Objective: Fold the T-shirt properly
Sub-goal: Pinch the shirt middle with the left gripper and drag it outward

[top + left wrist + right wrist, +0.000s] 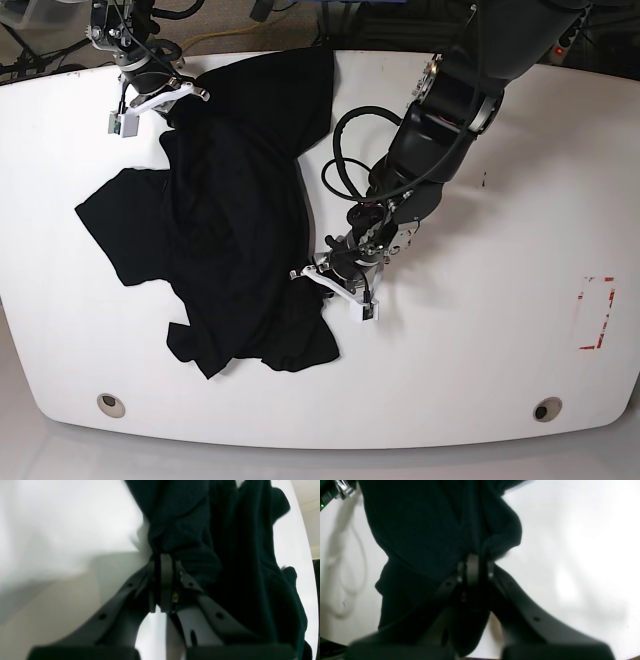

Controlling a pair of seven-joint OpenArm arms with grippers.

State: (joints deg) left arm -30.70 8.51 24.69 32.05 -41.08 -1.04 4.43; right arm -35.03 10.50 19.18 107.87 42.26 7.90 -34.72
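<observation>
1 T-shirt (225, 215), 2 arms, 1 table (480, 340)

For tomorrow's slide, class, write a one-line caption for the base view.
Two pincers, left and right, shut on opposite edges of a crumpled black T-shirt on a white table.

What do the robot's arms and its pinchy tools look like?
Both arms are chunky and black. The left arm has a looping black cable beside it and a silvery joint. Each tool, left tool and right tool, has dark curved fingers with small round holes, and white brackets near the tips.
</observation>
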